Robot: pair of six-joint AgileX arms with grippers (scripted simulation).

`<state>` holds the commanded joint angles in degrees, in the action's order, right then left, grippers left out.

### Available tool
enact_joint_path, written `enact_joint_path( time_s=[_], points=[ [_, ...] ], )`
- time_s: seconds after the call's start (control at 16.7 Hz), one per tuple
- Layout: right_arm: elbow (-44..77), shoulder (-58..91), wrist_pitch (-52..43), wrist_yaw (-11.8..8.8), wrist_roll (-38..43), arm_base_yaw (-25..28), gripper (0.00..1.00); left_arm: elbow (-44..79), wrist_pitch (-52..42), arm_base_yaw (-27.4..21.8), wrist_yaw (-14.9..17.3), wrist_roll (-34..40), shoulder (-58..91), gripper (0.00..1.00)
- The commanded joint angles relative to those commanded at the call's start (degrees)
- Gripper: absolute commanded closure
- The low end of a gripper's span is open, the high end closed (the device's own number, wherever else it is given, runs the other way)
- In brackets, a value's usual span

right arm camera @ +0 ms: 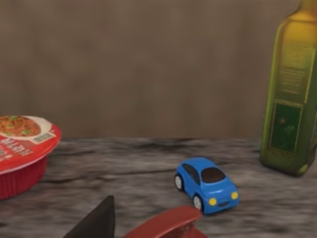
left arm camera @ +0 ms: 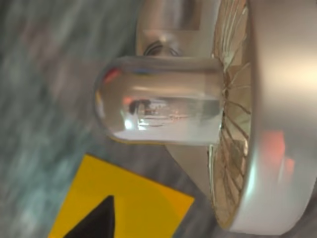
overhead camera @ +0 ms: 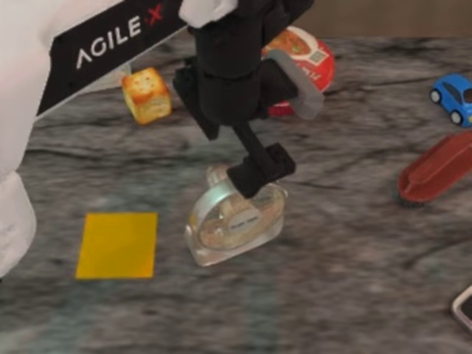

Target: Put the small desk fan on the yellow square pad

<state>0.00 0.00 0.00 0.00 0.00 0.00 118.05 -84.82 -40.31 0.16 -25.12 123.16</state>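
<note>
The small desk fan (overhead camera: 228,228), a silvery translucent round cage with a labelled hub, sits just right of the yellow square pad (overhead camera: 118,245), with a strip of table between them. My left gripper (overhead camera: 258,173) hangs over the fan's far upper rim. In the left wrist view the fan (left arm camera: 267,124) fills the frame close up. One dark fingertip (left arm camera: 101,218) shows over the pad (left arm camera: 133,198), well apart from the cage, and the other finger is hidden behind the fan. My right gripper (right arm camera: 158,228) is parked at the right, outside the top view.
A toasted orange cube (overhead camera: 147,94) and a red-lidded noodle bowl (overhead camera: 306,55) sit behind the fan. A blue toy car (overhead camera: 453,96), a red stapler (overhead camera: 435,168) and a dark flat item (overhead camera: 464,306) lie at the right. A green bottle (right arm camera: 292,89) stands at the far right.
</note>
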Motion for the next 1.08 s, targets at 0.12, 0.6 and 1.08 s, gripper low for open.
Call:
enact_joint_path(
  time_s=[0.12, 0.6, 1.08],
  points=[
    [0.0, 0.0, 0.0, 0.0, 0.0, 0.0, 0.0, -0.13, 0.12, 0.29, 0.06, 0.06, -0.1, 0.0],
    [0.0, 0.0, 0.0, 0.0, 0.0, 0.0, 0.0, -11.46, 10.84, 0.11, -0.01, -0.09, -0.63, 0.0],
    [0.0, 0.0, 0.0, 0.0, 0.0, 0.0, 0.0, -12.32, 11.7, 0.1, -0.01, -0.09, -0.62, 0.23]
  ],
)
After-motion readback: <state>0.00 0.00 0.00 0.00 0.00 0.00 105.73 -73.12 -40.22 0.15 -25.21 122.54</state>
